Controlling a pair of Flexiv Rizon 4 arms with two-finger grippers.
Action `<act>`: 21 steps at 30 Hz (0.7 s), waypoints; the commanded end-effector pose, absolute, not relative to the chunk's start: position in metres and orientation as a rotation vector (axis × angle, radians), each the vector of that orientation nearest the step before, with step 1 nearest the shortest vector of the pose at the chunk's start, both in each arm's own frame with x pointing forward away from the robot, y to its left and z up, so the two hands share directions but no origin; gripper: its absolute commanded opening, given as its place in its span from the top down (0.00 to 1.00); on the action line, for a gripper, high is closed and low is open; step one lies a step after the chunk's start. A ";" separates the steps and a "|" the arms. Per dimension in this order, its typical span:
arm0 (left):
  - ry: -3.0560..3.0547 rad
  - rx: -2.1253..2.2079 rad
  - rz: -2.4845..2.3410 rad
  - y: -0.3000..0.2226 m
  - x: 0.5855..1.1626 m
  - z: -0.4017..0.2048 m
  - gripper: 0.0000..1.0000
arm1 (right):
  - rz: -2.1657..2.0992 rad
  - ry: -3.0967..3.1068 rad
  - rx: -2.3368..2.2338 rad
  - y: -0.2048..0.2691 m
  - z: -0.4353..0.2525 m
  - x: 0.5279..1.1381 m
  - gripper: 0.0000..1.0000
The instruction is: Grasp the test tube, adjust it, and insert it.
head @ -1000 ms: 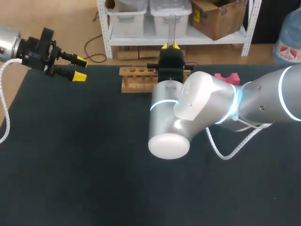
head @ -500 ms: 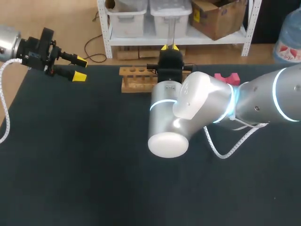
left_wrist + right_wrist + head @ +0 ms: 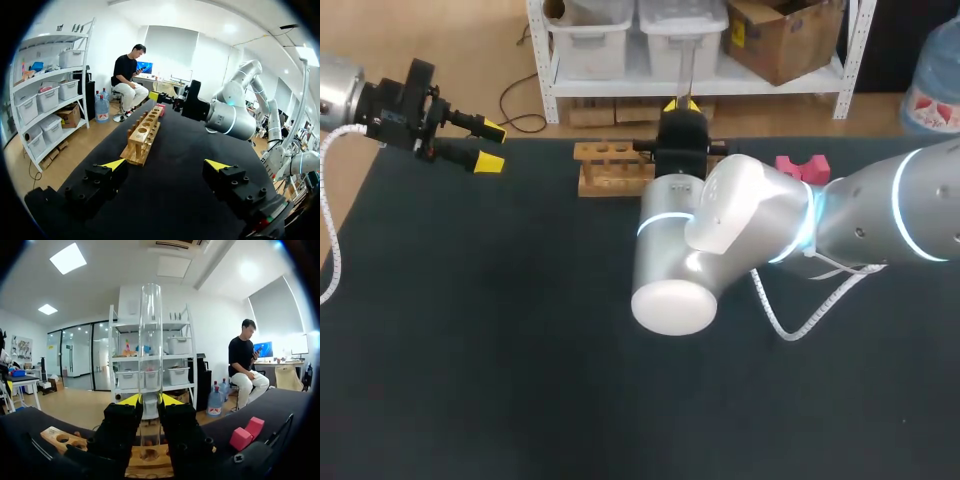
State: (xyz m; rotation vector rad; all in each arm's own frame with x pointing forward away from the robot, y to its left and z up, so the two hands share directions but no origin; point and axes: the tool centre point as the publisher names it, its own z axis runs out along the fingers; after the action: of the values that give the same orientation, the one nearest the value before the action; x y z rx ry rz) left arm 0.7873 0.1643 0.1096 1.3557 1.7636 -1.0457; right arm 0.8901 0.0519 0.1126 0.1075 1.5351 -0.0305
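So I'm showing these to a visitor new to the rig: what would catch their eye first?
Most likely the big silver right arm stretched across the middle of the table, its right gripper shut on a clear test tube held upright at the wooden rack by the far edge. Next, the left gripper, open and empty at the far left corner.

Dark matte table [image 3: 470, 380], broad, evenly lit.
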 end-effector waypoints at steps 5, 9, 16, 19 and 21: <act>1.760 1.357 -1.046 0.165 0.788 0.109 0.00 | -0.027 1.556 0.119 0.053 0.101 0.893 1.00; 1.760 1.357 -1.046 0.165 0.788 0.109 0.00 | -0.028 1.567 0.122 0.054 0.095 0.892 1.00; 1.760 1.357 -1.046 0.165 0.788 0.109 0.00 | -0.034 1.587 0.125 0.056 0.087 0.888 1.00; 1.760 1.357 -1.046 0.165 0.788 0.109 0.00 | -0.039 1.598 0.129 0.057 0.085 0.885 1.00; 1.760 1.357 -1.046 0.165 0.788 0.109 0.00 | -0.042 1.602 0.132 0.057 0.083 0.884 1.00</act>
State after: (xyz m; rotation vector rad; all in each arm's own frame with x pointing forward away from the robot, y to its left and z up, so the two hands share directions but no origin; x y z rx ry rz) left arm 0.7873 0.1643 0.1096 1.3557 1.7636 -1.0457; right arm 0.8861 0.0561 0.0833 0.1297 1.6019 -0.0399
